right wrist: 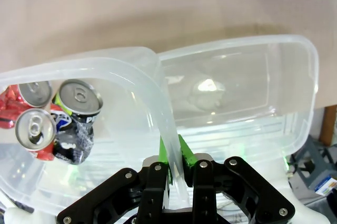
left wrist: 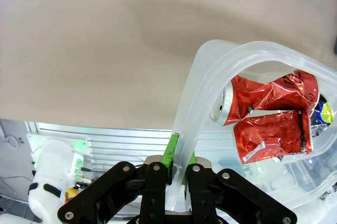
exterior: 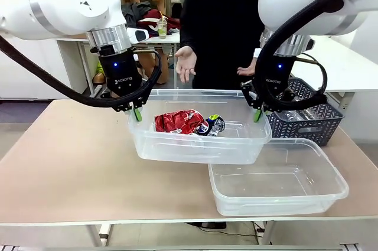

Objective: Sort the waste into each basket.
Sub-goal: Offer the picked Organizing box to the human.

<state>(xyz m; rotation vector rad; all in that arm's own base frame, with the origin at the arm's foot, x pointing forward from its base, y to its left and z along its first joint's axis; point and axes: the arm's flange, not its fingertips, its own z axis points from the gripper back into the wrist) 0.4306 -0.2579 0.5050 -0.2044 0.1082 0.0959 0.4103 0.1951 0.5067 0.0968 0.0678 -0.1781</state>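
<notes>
A clear basket (exterior: pixel 177 147) hangs level between both grippers, its near right corner over the far rim of a second clear basket (exterior: pixel 331 195). My left gripper (exterior: pixel 137 111) is shut on its left rim (left wrist: pixel 189 124). My right gripper (exterior: pixel 258 112) is shut on its right rim (right wrist: pixel 158 113). Inside lie crushed red cans (exterior: pixel 179 121) and a dark can (exterior: pixel 212 124). The left wrist view has the left gripper (left wrist: pixel 179 156) pinching the rim, with the red cans (left wrist: pixel 268 118) beyond. The right gripper (right wrist: pixel 174 156) clamps its rim beside the can tops (right wrist: pixel 52 121).
The second clear basket (right wrist: pixel 308 71) sits on the table at the front right with nothing in it. A dark lattice basket (exterior: pixel 310 122) holding clear bottles stands at the back right. A person stands behind the table with one open hand (exterior: pixel 186 64) held out.
</notes>
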